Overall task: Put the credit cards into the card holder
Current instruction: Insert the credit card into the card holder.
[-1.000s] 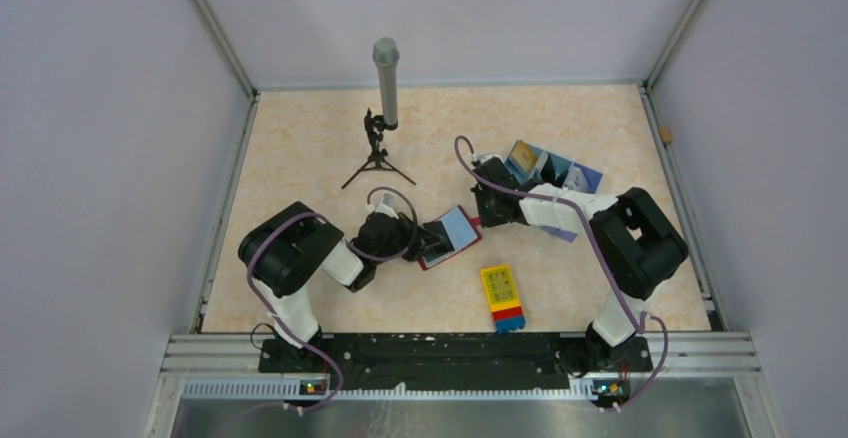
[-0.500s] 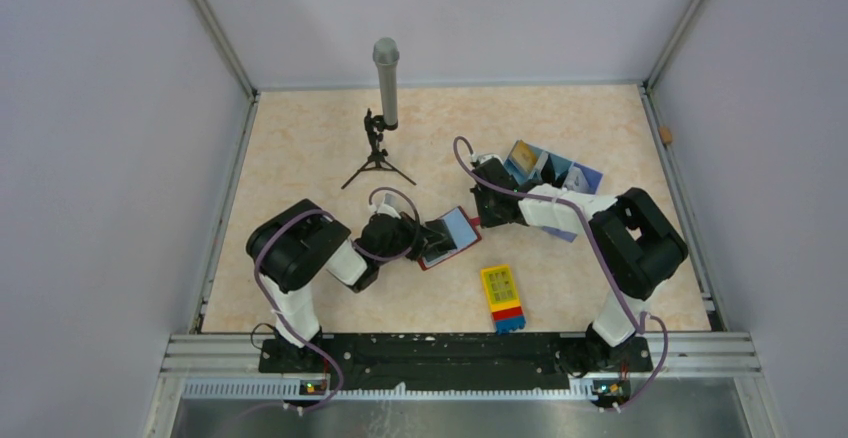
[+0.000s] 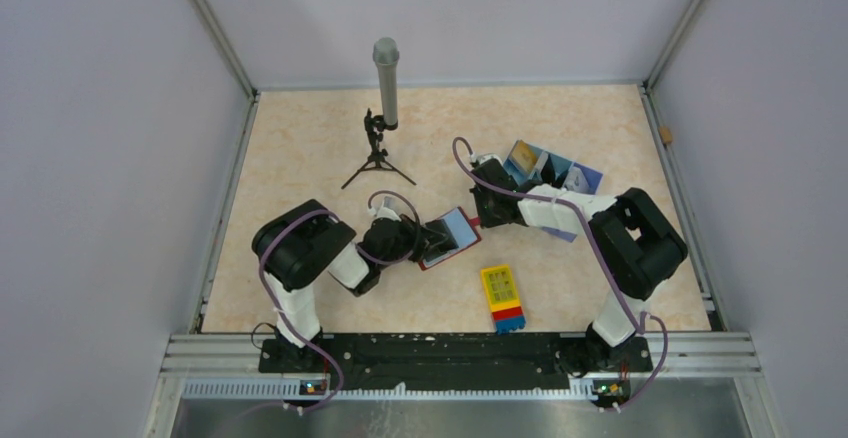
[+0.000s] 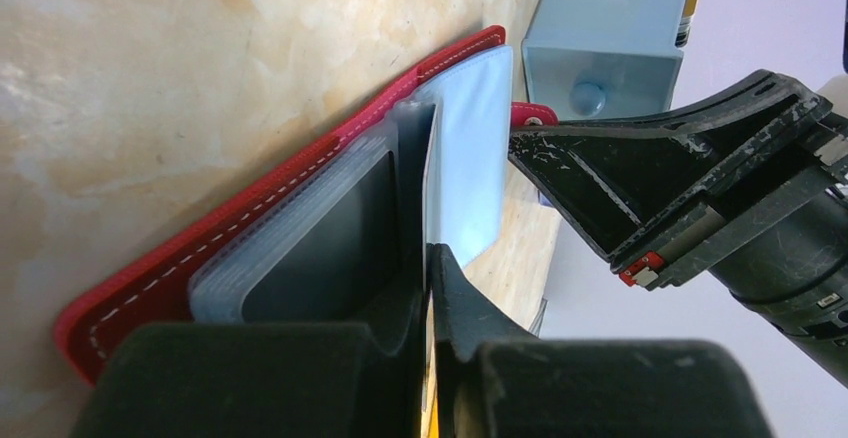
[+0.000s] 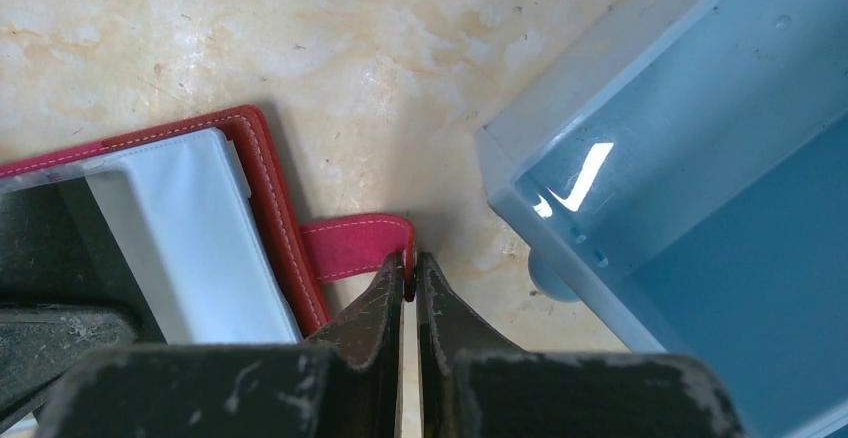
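Progress, I judge, is partial: left end effector (image 4: 430,258) clenched on a card (image 4: 431,173) entering the card holder (image 4: 160,268) (right end effector (image 5: 410,263) pinches its closure tab (image 5: 350,246)).

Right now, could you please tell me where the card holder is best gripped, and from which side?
Grip the card holder by its red closure tab, coming from the blue tray side: the tab lies flat, jutting past the cover's edge over bare table. The right gripper is shut on its tip.

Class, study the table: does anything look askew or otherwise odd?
The card holder lies open at a slant: the right gripper pinches its red tab, the left gripper holds a thin card edge-on among its pockets.
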